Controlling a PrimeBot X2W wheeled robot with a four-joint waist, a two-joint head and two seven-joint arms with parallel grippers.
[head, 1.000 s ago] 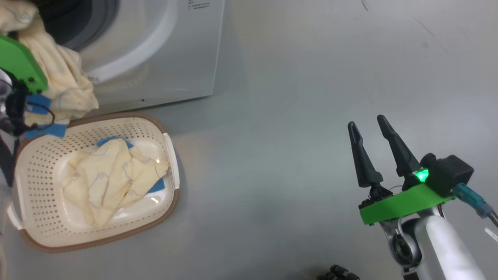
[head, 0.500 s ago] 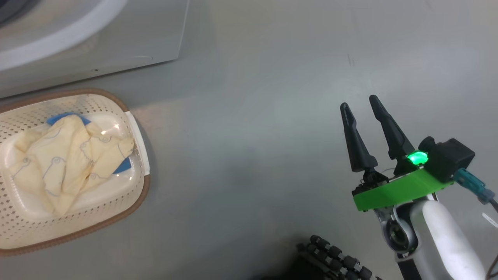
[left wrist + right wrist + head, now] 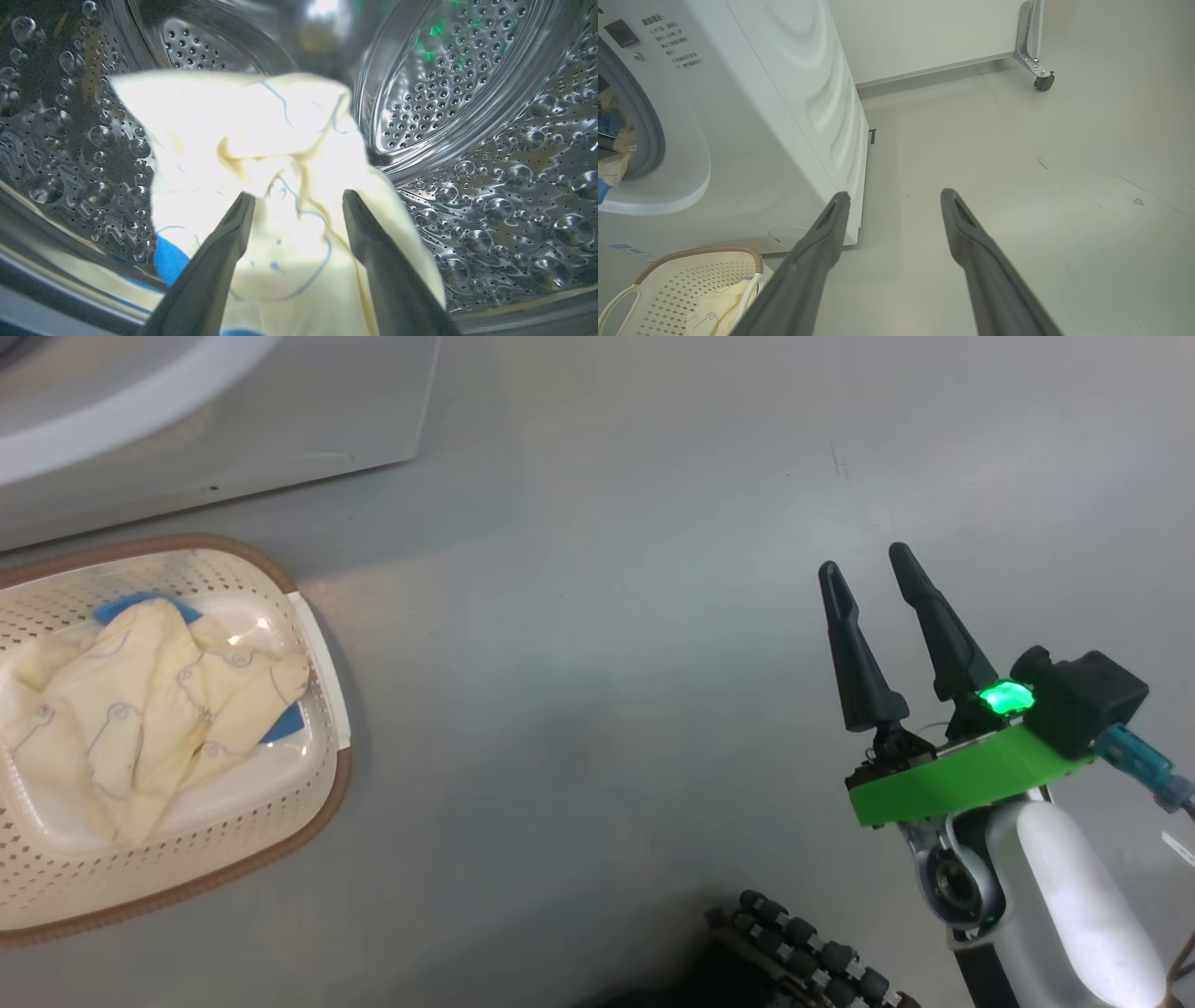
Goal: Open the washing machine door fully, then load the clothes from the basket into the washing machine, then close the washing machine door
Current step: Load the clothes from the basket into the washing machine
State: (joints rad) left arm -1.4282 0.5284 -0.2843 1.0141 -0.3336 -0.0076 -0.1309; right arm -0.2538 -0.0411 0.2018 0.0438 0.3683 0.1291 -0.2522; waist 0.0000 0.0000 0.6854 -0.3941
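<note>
Inside the steel perforated drum [image 3: 467, 93], a pale cream garment with blue trim [image 3: 261, 121] lies just past my left gripper [image 3: 299, 196], whose fingers stand apart and open. More of the clothes [image 3: 140, 700] lie in the cream perforated basket [image 3: 308, 821] on the floor, in front of the white washing machine [image 3: 233, 448]. My right gripper [image 3: 865, 562] hangs open over bare floor, far right of the basket, holding nothing. In the right wrist view, the right gripper [image 3: 894, 194] points past the washing machine [image 3: 775, 116], with cloth [image 3: 616, 158] at the drum opening. The washing machine door is out of view.
Grey floor stretches between the basket and my right arm. A black ribbed part [image 3: 803, 943] of the robot sits at the bottom edge. A wheeled metal leg [image 3: 1038, 70] stands by the far wall.
The head camera has swung right and down. My left gripper, which held a cream garment at the washer opening, has left that view and now stands open inside the drum.
</note>
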